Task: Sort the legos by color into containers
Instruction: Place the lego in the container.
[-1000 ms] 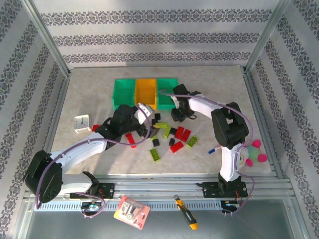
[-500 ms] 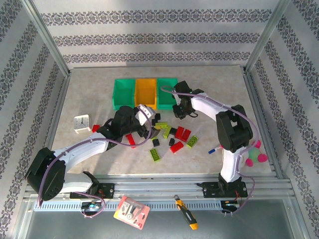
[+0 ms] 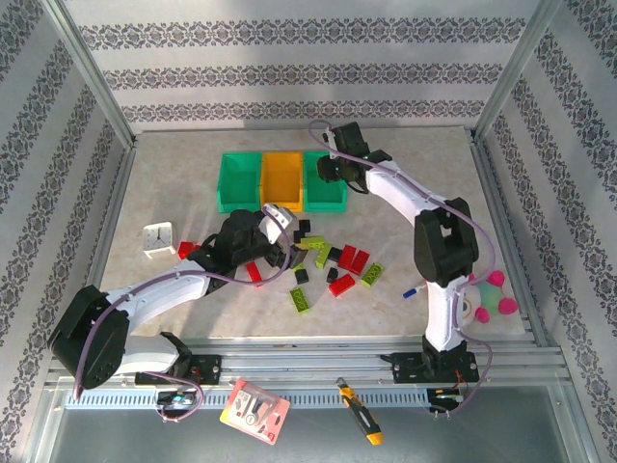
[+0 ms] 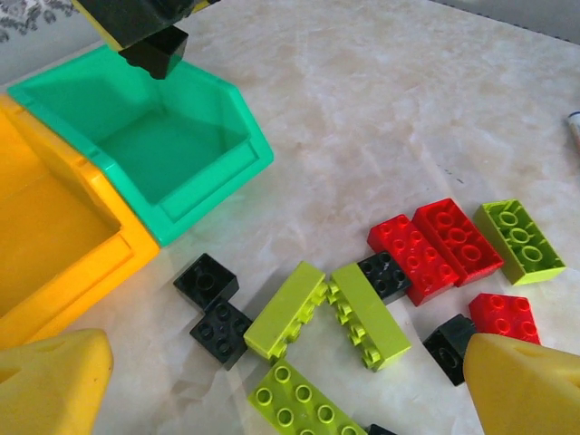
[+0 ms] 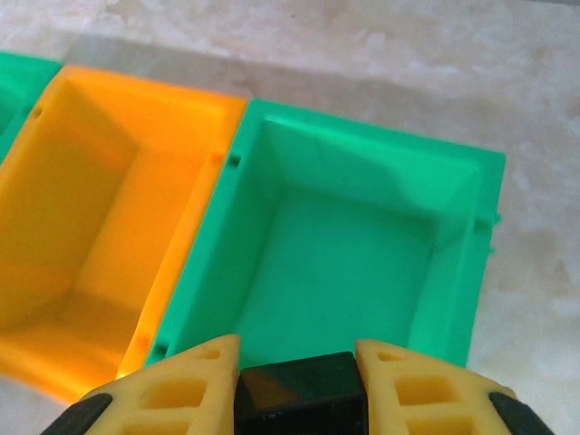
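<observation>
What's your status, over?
Right gripper shut on black brick, above right green bin. Left gripper open over loose bricks. Bin looks empty, drop path clear.

legos (image 3: 353,258) before containers (image 3: 239,200), brick (image 5: 297,390) apparently above rightmost

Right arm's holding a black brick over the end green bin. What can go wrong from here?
The right pincer holds the black brick near the rim of the green bin, beside the orange bin; released here it may clip the rim or bounce out.
The left pincer hangs open over lime bricks touching black ones; closing may catch two colors.
</observation>
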`<state>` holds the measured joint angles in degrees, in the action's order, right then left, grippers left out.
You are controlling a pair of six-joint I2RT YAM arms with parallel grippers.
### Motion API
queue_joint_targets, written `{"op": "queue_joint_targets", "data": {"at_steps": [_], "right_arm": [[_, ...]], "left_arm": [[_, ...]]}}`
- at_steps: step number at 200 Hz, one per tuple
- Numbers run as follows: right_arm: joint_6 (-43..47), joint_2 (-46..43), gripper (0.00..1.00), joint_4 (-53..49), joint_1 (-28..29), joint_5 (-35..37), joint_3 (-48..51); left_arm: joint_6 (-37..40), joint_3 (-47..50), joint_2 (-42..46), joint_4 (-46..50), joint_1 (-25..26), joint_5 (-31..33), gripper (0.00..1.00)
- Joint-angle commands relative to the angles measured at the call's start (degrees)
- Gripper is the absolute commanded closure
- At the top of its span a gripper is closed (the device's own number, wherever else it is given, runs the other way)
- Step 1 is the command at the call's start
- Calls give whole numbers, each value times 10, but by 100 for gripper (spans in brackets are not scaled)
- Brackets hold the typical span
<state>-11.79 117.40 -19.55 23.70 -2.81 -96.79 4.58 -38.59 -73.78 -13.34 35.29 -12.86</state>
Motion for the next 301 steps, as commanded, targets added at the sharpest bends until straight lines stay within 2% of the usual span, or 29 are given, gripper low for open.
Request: {"op": "queue_joint_targets", "data": {"at_steps": [1, 25, 48, 68, 83, 99, 113, 156, 180, 218, 301], "right_arm": [[-17, 41, 76, 23, -5, 19, -37], [-13, 55, 59, 24, -8, 14, -62], [-3, 26, 31, 30, -9, 5, -49], [10, -27, 18, 50, -9, -17, -1], [23, -79, 13, 78, -8, -41, 60], [43, -143, 11, 107, -5, -79, 134], [57, -196, 8, 114, -2, -105, 191], [98, -339, 5, 110, 24, -144, 337], [93, -385, 4, 95, 37, -148, 371], [79, -405, 3, 81, 37, -131, 385], [75, -400, 3, 80, 49, -138, 361]], "left_arm": [[-64, 1, 7, -27, 7, 67, 1], [-118, -7, 5, -2, 6, 138, 1], [-228, -56, -15, 119, 6, 253, 1], [-279, -103, -36, 212, 4, 286, 1], [-325, -122, -53, 256, 3, 324, 1], [-402, -151, -75, 331, 1, 380, 1], [-482, -180, -95, 399, -6, 401, 1], [-619, -251, -169, 504, -36, 380, 2], [-676, -271, -208, 530, -60, 353, 8], [-733, -270, -247, 532, -99, 301, 20], [-740, -266, -289, 494, -116, 260, 45]]}}
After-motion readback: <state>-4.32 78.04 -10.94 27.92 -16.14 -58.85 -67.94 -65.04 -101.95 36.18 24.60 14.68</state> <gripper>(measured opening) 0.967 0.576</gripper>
